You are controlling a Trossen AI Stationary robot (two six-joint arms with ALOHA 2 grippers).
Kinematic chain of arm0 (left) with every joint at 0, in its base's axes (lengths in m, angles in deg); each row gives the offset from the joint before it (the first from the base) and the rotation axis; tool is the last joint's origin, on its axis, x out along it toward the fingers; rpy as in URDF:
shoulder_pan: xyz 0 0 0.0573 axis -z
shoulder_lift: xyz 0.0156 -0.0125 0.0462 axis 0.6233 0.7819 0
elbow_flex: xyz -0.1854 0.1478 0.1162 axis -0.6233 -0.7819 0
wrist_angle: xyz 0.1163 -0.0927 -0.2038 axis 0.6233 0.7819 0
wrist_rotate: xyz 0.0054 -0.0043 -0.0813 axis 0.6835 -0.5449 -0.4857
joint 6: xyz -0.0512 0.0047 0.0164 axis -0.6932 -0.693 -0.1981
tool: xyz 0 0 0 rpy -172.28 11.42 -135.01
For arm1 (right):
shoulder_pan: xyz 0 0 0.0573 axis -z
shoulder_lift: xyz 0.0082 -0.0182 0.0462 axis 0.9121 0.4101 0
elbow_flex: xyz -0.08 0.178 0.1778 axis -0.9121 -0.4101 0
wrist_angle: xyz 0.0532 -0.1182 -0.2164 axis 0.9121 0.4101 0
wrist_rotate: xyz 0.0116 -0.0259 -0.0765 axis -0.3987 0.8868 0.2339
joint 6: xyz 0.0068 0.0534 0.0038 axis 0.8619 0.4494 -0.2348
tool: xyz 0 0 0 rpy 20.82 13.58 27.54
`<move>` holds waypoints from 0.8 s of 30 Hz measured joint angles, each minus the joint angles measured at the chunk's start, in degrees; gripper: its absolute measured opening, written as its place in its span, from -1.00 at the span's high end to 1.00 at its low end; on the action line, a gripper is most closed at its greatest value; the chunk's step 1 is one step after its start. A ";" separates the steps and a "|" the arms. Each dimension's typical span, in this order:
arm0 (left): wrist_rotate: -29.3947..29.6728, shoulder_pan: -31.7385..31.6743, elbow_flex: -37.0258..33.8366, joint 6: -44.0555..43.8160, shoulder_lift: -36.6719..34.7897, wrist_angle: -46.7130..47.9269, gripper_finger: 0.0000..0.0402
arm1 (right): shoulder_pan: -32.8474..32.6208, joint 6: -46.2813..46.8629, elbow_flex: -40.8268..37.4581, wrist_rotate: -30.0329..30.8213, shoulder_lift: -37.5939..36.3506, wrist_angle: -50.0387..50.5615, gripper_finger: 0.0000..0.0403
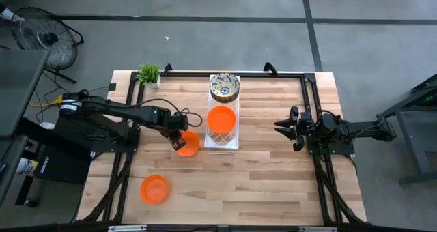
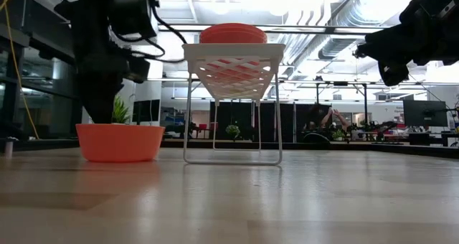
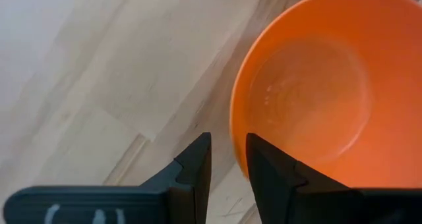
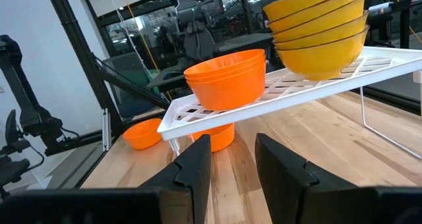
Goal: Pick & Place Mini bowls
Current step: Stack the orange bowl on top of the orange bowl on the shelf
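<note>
An orange mini bowl (image 1: 190, 145) (image 3: 316, 99) (image 2: 120, 142) stands upright on the wooden table, left of a white wire rack (image 1: 222, 142). My left gripper (image 1: 179, 143) (image 3: 229, 141) points down at the bowl's left rim, open, one finger over the bowl's inside and one outside. A second orange bowl (image 1: 154, 189) sits near the front left. The rack carries a stack of orange bowls (image 1: 221, 119) (image 4: 227, 76) and a stack of patterned bowls (image 1: 224, 87) (image 4: 320, 33). My right gripper (image 1: 283, 133) (image 4: 233, 145) waits level at the table's right, open and holding nothing. My left gripper comes from above, slanting, and stands astride the bowl's rim (image 3: 235, 128) at its left side. Bare wood shows between the outer finger (image 3: 196, 161) and the rim. Whether the inner finger (image 3: 267, 161) touches the bowl, I cannot tell. The bowl rests flat on the table.
A small green potted plant (image 1: 149, 73) stands at the far left corner. Black frame rails (image 1: 130, 123) run along the table's left, right and far sides. Bare wood lies in front of the rack (image 1: 246, 184).
</note>
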 joint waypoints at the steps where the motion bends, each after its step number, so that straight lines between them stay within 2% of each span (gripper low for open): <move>1: -0.38 0.00 0.02 0.00 0.71 -0.27 0.54 | 0.00 -0.02 0.00 0.00 0.00 0.02 0.47; 10: -4.81 0.00 0.00 5.56 3.81 -1.81 0.55 | 0.00 -0.02 0.00 -0.02 0.02 0.00 0.47; 13: -5.12 0.00 0.00 6.62 3.77 -1.32 0.67 | 0.02 0.00 0.02 0.00 0.00 -0.07 0.47; 17: -5.42 0.00 0.00 8.28 3.30 -0.05 0.95 | 0.00 -0.01 0.00 0.00 -0.02 -0.04 0.47; 24: -6.96 0.00 0.02 11.30 -1.34 2.93 0.98 | 0.00 -0.01 0.00 0.00 -0.02 -0.10 0.47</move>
